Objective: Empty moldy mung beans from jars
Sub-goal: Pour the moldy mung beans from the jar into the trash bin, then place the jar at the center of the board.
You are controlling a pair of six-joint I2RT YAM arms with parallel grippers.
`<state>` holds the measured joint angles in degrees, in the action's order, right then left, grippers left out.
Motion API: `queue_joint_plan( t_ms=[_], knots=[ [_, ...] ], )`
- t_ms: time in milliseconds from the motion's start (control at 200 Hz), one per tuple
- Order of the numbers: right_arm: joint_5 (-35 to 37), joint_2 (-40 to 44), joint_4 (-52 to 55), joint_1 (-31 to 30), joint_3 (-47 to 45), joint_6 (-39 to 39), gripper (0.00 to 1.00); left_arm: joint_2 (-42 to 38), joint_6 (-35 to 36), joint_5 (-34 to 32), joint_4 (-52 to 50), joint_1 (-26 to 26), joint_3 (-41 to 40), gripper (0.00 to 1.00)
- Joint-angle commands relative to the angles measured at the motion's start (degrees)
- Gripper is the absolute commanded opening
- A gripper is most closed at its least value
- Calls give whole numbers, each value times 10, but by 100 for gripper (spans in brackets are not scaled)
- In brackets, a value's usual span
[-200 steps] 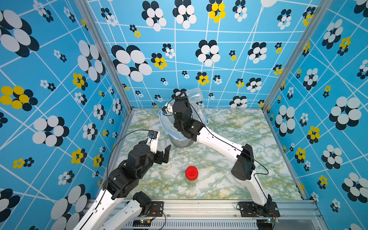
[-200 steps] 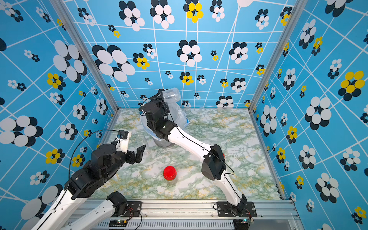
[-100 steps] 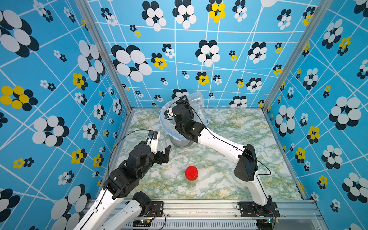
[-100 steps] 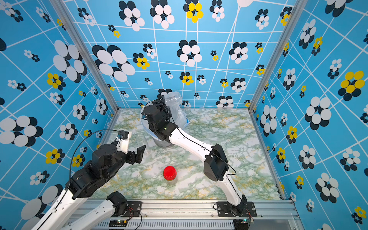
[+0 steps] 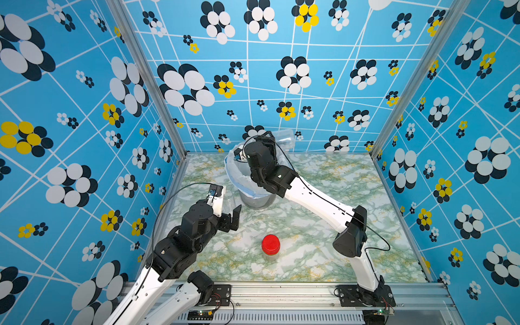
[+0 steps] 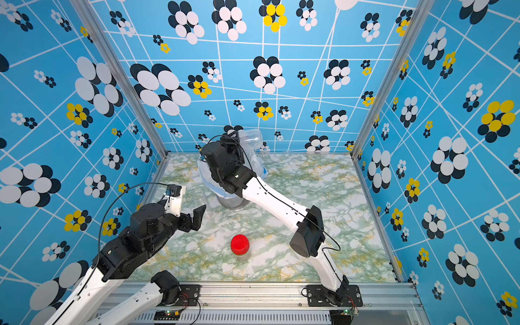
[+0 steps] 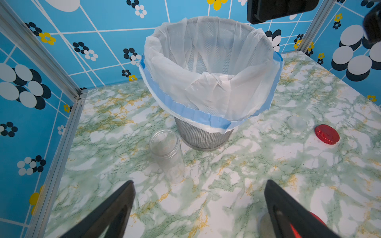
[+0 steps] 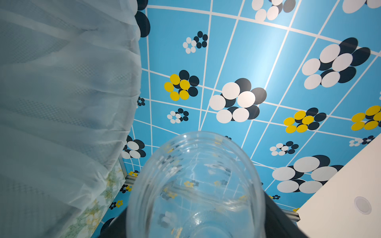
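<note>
The right pincer (image 8: 195, 223) is pinching a clear jar (image 8: 195, 177), seemingly empty, raised beside the bin (image 7: 203, 135), while the left pincer (image 7: 199, 208) is hovering spread over the table (image 5: 337, 174); next, I think, the red-lidded jar (image 5: 270, 245) is needing unscrewing.

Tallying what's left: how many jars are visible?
3: tall open jar beside the bin; red-lidded jar at the table's front; clear jar in the right gripper, by the bin.

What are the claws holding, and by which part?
The right gripper holds a clear jar by its sides, near the base; the left gripper is empty.
</note>
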<state>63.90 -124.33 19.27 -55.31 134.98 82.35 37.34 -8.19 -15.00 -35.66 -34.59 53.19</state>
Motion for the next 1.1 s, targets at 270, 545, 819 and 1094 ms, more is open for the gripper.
queue_joint_plan(
  t_ms=[270,545,819,1094],
  knots=[
    [-118,11,334,-9,242,-405,33,8,-15,15,16,-5,-2,99],
    [-220,55,400,5,259,-577,33,23,-16,27,12,-5,7,100],
    [-313,165,436,84,114,-736,31,23,7,104,33,-5,3,100],
    [-372,447,126,175,-375,-769,32,-32,16,199,53,-21,-15,99]
  ],
)
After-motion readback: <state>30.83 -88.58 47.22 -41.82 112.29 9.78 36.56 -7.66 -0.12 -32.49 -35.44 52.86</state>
